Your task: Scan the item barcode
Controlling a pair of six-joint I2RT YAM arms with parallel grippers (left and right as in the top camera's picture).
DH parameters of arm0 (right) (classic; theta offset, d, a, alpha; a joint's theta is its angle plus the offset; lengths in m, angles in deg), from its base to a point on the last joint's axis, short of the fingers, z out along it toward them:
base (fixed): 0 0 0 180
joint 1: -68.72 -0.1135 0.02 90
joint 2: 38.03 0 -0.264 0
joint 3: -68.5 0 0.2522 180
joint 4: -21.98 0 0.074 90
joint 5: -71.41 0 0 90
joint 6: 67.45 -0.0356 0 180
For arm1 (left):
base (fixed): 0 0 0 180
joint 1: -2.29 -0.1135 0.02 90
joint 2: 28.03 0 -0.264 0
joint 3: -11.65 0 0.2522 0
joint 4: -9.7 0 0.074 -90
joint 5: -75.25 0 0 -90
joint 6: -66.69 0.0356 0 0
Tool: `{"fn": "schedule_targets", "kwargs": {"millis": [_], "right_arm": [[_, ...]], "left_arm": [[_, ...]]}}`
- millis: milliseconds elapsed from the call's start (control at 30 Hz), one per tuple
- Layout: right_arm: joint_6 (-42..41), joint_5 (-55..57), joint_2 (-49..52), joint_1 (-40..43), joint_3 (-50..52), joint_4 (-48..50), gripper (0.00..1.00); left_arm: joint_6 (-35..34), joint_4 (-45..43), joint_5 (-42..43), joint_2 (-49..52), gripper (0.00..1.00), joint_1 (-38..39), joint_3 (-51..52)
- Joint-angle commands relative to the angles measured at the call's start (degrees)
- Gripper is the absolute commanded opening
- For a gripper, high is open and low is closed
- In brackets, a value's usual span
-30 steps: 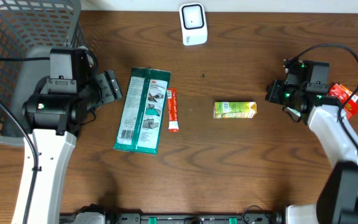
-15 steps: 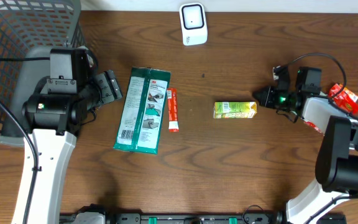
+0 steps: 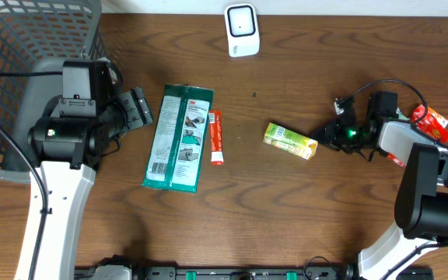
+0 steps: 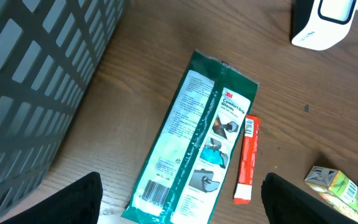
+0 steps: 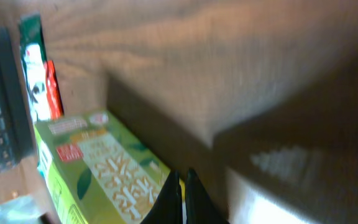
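A small green and yellow box (image 3: 290,141) lies tilted on the wooden table right of centre, also seen in the right wrist view (image 5: 98,168) and the left wrist view (image 4: 340,186). My right gripper (image 3: 327,140) is low at the box's right end. Its fingers are shut together with nothing between them, the tips (image 5: 179,186) touching the box's edge. My left gripper (image 3: 137,109) stands open at the left, just left of the upper half of a flat green glove pack (image 4: 204,130), whose barcode faces up. The white scanner (image 3: 241,29) stands at the back centre.
A thin red stick pack (image 3: 216,137) lies beside the green pack (image 3: 179,138). A grey mesh basket (image 3: 29,47) fills the back left corner. A red packet (image 3: 430,123) lies at the far right behind the right arm.
My right gripper has dropped low and moved left against the box. The box has slid left and turned, its right end now nearer the front. The left arm has not moved.
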State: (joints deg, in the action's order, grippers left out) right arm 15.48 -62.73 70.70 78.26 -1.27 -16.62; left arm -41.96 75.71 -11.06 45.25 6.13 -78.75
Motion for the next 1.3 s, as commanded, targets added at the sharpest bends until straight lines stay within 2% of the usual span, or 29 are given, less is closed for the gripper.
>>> {"fn": "schedule_targets", "kwargs": {"millis": [0, 300, 600, 700, 800, 933, 1067, 1133, 1200, 1267], "right_arm": [[0.3, -1.6, -0.4, 0.1, -0.1, -2.5, 0.01], [0.3, 1.3, -0.4, -3.1, -0.1, -9.5, 0.01], [-0.4, 2.4, -0.4, -4.8, -0.1, -11.4, 0.01], [-0.7, 7.2, -0.4, -4.8, -0.1, -11.8, 0.01], [-1.6, 11.7, -0.6, -4.5, -1.0, -12.6, 0.08], [-1.4, 16.1, -1.9, -4.2, -7.6, -20.2, 0.21], [2.8, 20.3, -3.4, -5.3, -16.6, -30.7, 0.46], [4.4, 22.0, -3.8, -6.4, -19.7, -34.6, 0.55], [6.2, 22.9, -4.0, -8.0, -21.3, -36.6, 0.60], [8.7, 23.2, -4.0, -9.7, -21.5, -37.1, 0.60]], "left_arm": [[-0.1, 0.0, -0.3, -0.2, 0.83, -0.2, -0.9], [-0.1, 0.0, -0.3, -0.2, 0.83, -0.2, -0.9], [-0.1, 0.0, -0.3, -0.2, 0.82, -0.2, -0.9], [-0.1, 0.0, -0.3, -0.2, 0.82, -0.2, -0.9], [-0.1, 0.0, -0.3, -0.2, 0.83, -0.2, -0.9], [-0.1, 0.0, -0.3, -0.2, 0.83, -0.2, -0.9], [-0.1, 0.0, -0.3, -0.2, 0.82, -0.2, -0.9], [-0.1, 0.0, -0.3, -0.2, 0.82, -0.2, -0.9], [-0.1, 0.0, -0.3, -0.2, 0.82, -0.2, -0.9], [-0.1, 0.0, -0.3, -0.2, 0.82, -0.2, -0.9]]}}
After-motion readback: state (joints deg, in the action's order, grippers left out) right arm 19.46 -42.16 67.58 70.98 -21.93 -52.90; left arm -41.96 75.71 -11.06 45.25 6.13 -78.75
